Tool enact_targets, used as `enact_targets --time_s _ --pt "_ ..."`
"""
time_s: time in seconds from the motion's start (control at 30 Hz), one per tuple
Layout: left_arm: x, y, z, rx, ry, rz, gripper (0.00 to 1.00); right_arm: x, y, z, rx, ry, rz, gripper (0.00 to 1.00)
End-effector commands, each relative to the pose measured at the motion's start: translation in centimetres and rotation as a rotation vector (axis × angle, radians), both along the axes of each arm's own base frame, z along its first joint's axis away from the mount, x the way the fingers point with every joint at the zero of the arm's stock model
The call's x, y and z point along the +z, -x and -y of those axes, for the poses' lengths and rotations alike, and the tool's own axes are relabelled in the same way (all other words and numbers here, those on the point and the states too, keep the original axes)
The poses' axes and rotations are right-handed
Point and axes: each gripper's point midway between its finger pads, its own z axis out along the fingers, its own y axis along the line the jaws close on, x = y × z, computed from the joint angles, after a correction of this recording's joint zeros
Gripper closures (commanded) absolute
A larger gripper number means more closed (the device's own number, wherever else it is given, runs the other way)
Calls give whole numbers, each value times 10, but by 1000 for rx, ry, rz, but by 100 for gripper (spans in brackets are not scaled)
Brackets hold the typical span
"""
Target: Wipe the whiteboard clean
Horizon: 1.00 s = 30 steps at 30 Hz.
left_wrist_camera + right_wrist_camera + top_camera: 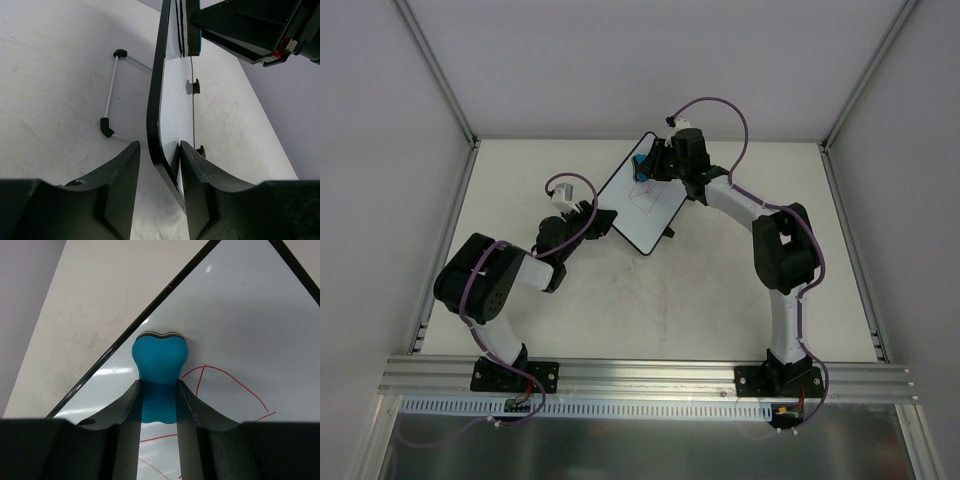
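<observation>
The whiteboard lies slanted at the table's back middle, with red scribbles on its white face. My right gripper is shut on the blue bone-shaped eraser and presses it on the board near its upper left rim; this also shows in the top view. My left gripper straddles the board's near-left edge. Its right finger lies against the white face. Its left finger stands a small gap off the back. It shows in the top view.
A wire stand sticks out behind the board. Two black tabs sit on the board's edge. The white table is walled by grey panels and metal posts. An aluminium rail runs along the near edge.
</observation>
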Motion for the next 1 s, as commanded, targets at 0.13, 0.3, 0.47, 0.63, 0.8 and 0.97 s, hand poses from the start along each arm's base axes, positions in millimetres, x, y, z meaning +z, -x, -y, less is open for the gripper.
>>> enact_targets --time_s 0.13,0.3,0.47,0.63,0.8,0.97 --pt "48 -8 -2 8 81 184 68 43 -7 -3 -1 -57 97 100" --pt "55 -7 1 -9 120 203 70 41 -7 -4 3 -57 91 100" --pt "63 -5 5 -32 161 238 80 39 -7 -3 0 -56 84 100" --pt "64 -6 9 -55 174 242 100 36 -6 -3 -1 -49 74 100" --pt "65 -5 10 -62 167 252 100 33 -5 -2 -1 -32 61 100" --pt "62 -4 10 -65 164 250 100 28 -8 2 -17 2 35 100"
